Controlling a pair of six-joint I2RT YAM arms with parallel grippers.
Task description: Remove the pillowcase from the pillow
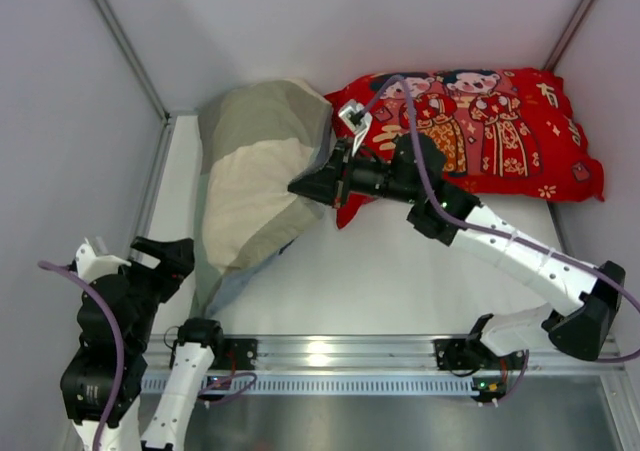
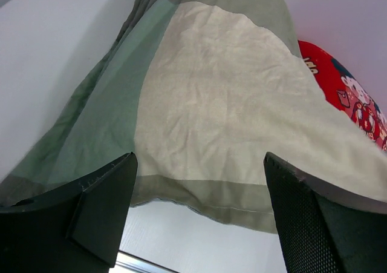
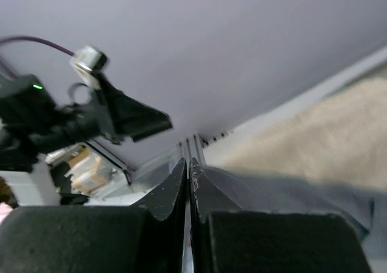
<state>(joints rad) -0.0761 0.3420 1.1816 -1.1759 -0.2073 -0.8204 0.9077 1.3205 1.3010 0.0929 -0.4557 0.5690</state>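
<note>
A white table (image 1: pixel 400 291) sits boxed in by plain pale walls (image 1: pixel 300 21), with a metal rail (image 1: pixel 330 356) along its near edge. The right gripper (image 1: pixel 297 185) reaches across to the middle of the table, its jaws pressed together at the right edge of the pillowcase (image 1: pixel 255 181). Dull blue-grey cloth lies right at its tips, but it cannot be told whether any is pinched between them. The left gripper (image 2: pixel 199 158) hangs well above the table at the near left corner, jaws spread wide with nothing between them, facing the pillowcase's near hem. The pillowcase lies at the table's left rear, plump, cream panel up with sage-green borders, its filling covered. A red pillow (image 1: pixel 490 131) printed with cartoon figures lies just beside it at the back right.
</note>
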